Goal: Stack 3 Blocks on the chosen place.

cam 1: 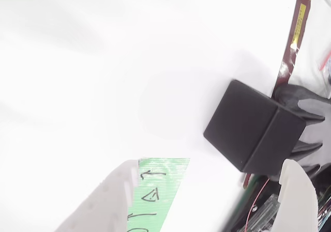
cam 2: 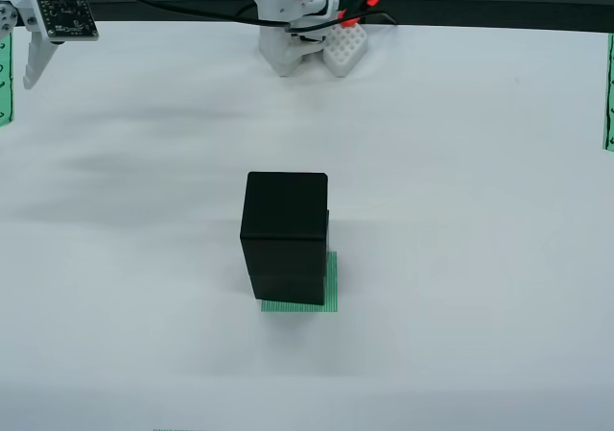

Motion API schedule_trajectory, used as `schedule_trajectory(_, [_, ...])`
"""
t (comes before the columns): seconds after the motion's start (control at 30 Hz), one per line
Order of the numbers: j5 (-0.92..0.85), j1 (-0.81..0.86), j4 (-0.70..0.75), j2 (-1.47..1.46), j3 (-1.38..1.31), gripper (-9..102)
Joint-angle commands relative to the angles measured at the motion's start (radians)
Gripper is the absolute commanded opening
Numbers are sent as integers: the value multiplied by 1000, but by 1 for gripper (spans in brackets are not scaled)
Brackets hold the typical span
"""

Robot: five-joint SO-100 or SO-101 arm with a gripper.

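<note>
In the view from the front, two black blocks [cam 2: 285, 234] stand stacked on the chosen place [cam 2: 329, 292], a green striped patch near the table's middle. The upper block sits slightly off the lower one. My gripper [cam 2: 38, 52] hangs far away at the table's back left corner, a circuit board on its side. In the view that rides on the gripper, a third black block [cam 1: 253, 128] is held by a gloved hand ahead and to the right. My gripper [cam 1: 201, 203] is open, its white fingers [cam 1: 297, 196] wide apart and holding nothing. The block is apart from both fingers.
Green tape with handwritten marks [cam 1: 158, 190] lies by the left finger. A dark red strip [cam 1: 295, 30], a hand in a black and grey glove and wires [cam 1: 258, 206] crowd the table edge behind the block. The arm's white base [cam 2: 297, 28] stands at the back centre. Green strips [cam 2: 608, 95] mark the table's sides.
</note>
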Motion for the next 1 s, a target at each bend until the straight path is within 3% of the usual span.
schedule_trajectory(0.0, [40, -23, 31, -71, -150, 32])
schedule_trajectory(0.43, [124, 2, -107, -367, -459, 32])
schedule_trajectory(0.97, [132, 40, -100, -482, -434, 32])
